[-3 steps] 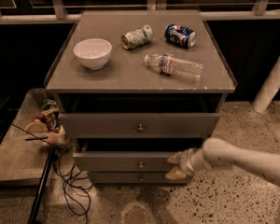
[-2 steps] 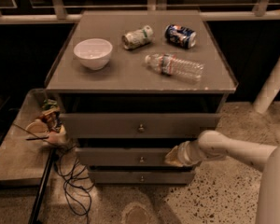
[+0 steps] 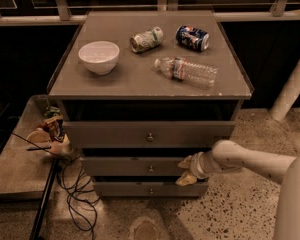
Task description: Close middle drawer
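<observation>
The end effector (image 3: 189,170) sits against the right end of the middle drawer (image 3: 135,166), 2nd of 3 in the cabinet (image 3: 140,81). It is open. The drawer looks nearly home, slightly proud of the bottom drawer (image 3: 130,189); a short push remains.

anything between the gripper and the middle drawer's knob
Nothing: in the camera view only bare drawer front separates the gripper, at the middle drawer's right end, from its knob.
</observation>
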You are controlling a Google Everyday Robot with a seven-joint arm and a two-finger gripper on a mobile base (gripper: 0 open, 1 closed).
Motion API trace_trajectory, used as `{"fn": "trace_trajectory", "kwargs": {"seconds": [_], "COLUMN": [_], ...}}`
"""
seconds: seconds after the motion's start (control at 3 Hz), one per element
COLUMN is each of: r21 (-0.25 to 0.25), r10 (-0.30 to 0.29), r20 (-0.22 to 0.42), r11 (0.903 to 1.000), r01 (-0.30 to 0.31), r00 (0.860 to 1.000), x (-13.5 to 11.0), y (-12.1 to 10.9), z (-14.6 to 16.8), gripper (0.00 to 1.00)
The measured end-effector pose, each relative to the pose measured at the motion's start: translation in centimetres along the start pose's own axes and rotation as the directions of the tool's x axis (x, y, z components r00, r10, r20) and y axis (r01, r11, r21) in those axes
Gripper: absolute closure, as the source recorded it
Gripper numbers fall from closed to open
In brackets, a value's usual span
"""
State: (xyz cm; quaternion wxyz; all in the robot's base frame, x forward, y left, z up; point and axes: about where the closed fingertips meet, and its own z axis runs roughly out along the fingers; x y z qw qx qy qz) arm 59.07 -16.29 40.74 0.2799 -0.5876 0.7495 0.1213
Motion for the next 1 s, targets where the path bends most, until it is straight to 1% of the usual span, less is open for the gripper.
{"fn": "trace_trajectory", "kwargs": {"seconds": [0.33, 0.67, 1.0], "r21": [0.0, 0.0, 0.0], "r10": [0.0, 0.0, 0.0], "r20": [0.0, 0.0, 0.0], "r11": [1.0, 1.0, 1.0], "r01": [0.0, 0.0, 0.0], "r00": [1.0, 1.0, 1.0], "x": [0.0, 0.0, 0.0], "y": [0.0, 0.0, 0.0], "z": [0.0, 0.0, 0.01], "gripper": [0.15, 0.0, 0.0]}}
